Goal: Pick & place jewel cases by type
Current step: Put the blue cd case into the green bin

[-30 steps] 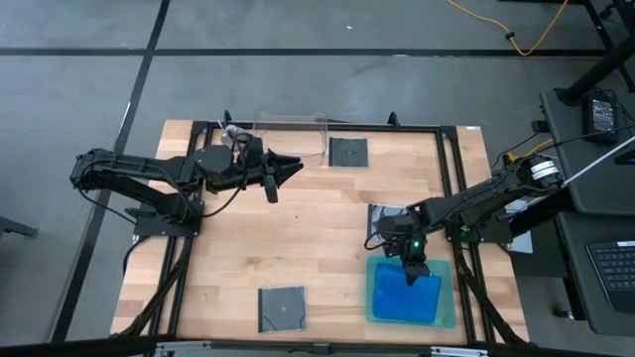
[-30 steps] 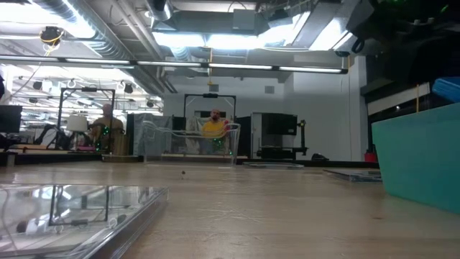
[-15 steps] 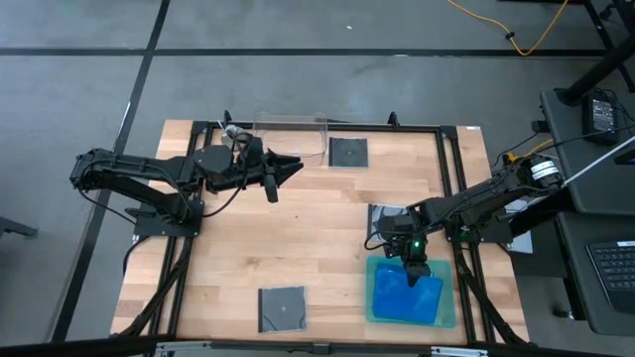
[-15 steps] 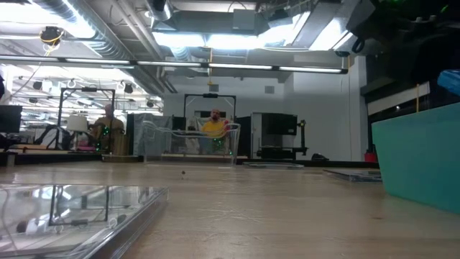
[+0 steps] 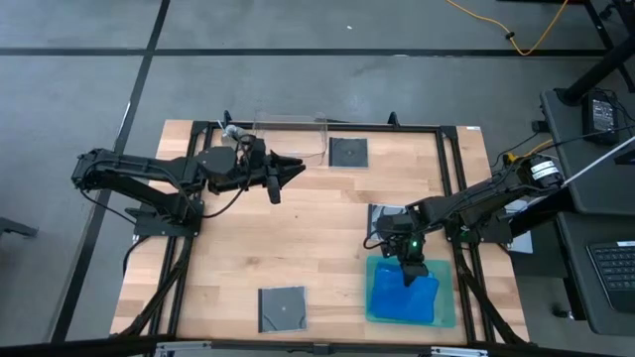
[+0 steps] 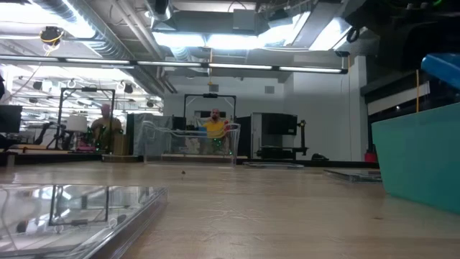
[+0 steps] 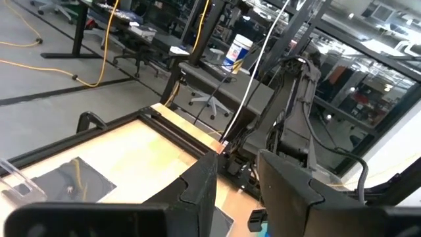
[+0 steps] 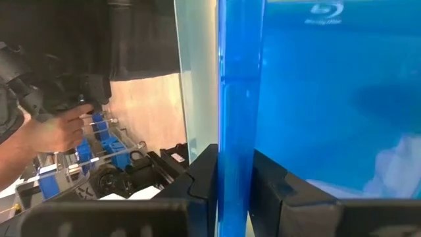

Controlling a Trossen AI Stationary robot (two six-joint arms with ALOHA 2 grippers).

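My right gripper (image 5: 409,266) is shut on a bright blue jewel case (image 8: 240,99) over the green tray (image 5: 448,297) at the table's near right. The tray shows blue (image 5: 405,296) from above. One blue corner (image 6: 440,66) sticks up above the tray's wall (image 6: 420,158). Dark square jewel cases lie flat on the table: one at the far edge (image 5: 347,152), one at the near edge (image 5: 283,307), one partly under my right arm (image 5: 381,215). My left gripper (image 5: 296,167) hangs open above the table's far left, holding nothing. My right gripper pinches the blue case between its two fingers (image 8: 202,178), its thin edge (image 8: 240,141) running up between them. The fingers slant down from the far side toward the tray. Whether the blue face with a disc logo (image 8: 329,79) beside it is this case or another, I cannot tell.
A clear plastic tub (image 5: 290,134) stands at the far edge beside the far dark case. A black frame (image 5: 451,178) runs round the table. The middle of the table is bare wood (image 5: 298,238). People stand in the room beyond (image 6: 214,128).
The blue case in my right gripper has tipped a little: its corner stands higher above the tray's wall than a second ago. Both arms have stayed in place.
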